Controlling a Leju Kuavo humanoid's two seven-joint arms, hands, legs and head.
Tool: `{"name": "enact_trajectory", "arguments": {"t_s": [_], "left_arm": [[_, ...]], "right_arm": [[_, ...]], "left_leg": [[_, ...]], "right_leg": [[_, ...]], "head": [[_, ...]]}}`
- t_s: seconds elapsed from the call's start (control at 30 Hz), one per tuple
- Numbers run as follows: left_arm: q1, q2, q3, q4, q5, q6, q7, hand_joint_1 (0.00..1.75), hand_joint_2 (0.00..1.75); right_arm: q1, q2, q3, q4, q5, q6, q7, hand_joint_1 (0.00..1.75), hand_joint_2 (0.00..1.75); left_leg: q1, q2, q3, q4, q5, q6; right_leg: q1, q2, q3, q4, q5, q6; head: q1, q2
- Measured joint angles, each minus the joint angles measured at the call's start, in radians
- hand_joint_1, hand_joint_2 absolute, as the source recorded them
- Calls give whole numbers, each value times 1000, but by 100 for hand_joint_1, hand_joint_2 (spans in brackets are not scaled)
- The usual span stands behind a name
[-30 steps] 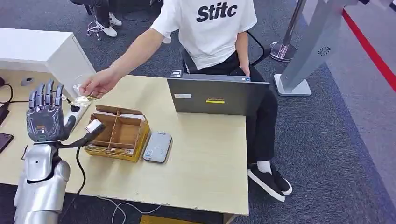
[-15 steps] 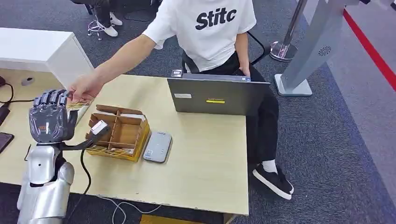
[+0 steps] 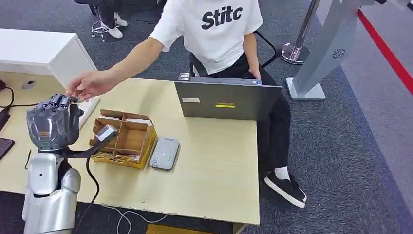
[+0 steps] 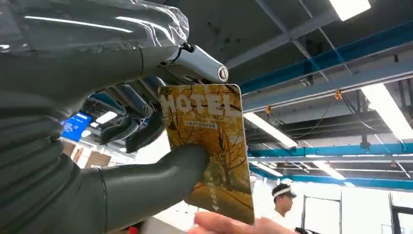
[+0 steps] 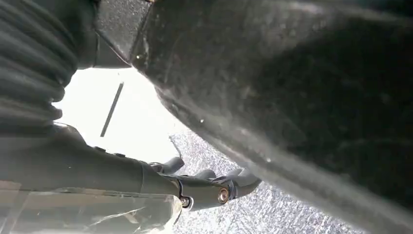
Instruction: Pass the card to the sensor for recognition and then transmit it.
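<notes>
Yellow card (image 4: 209, 146): printed "HOTEL" over autumn trees; pinched between the thumb and fingers of the left hand (image 3: 52, 122), raised above the counter's left end.
Left hand: closed on the card; thumb (image 4: 160, 180) pressed on its face, dark fingers (image 4: 141, 131) behind it.
Right hand (image 5: 214, 187): fingers slightly curled, nothing visible in them; whether open or closed I cannot tell.
Person's hand (image 3: 87, 84): stretched over the counter, just beside the left hand; fingertips touch the card's free edge in the left wrist view.
Counter (image 3: 209, 165): pale wood.
Box (image 3: 124, 139): cardboard, divided, beside the left hand.
Sensor (image 3: 164, 153): grey, flat, just beside the box.
Laptop (image 3: 226, 100): grey, open towards the person.
</notes>
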Motion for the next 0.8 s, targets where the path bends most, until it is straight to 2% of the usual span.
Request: {"name": "enact_trajectory", "arguments": {"t_s": [0.17, 0.33, 0.47, 0.8], "left_arm": [[35, -60, -131, -74, -40, -54, 47, 175, 175], [57, -75, -265, -84, -41, -76, 57, 175, 175], [66, -74, -340, -79, -42, -96, 57, 175, 175], [67, -64, -425, 45, -43, -151, 84, 175, 175]], "right_arm": [[1, 0, 0, 0, -21, -2, -4, 0, 175], [2, -1, 0, 0, -35, -2, -7, 0, 175], [2, -2, 0, 0, -43, -3, -6, 0, 175], [2, -4, 0, 0, -46, 0, -5, 0, 175]], "left_leg": [[0, 0, 0, 0, 0, 0], [0, 0, 0, 0, 0, 0], [0, 0, 0, 0, 0, 0], [0, 0, 0, 0, 0, 0]], "right_leg": [[0, 0, 0, 0, 0, 0], [0, 0, 0, 0, 0, 0], [0, 0, 0, 0, 0, 0], [0, 0, 0, 0, 0, 0]], "head": [[0, 0], [0, 0], [0, 0], [0, 0]]}}
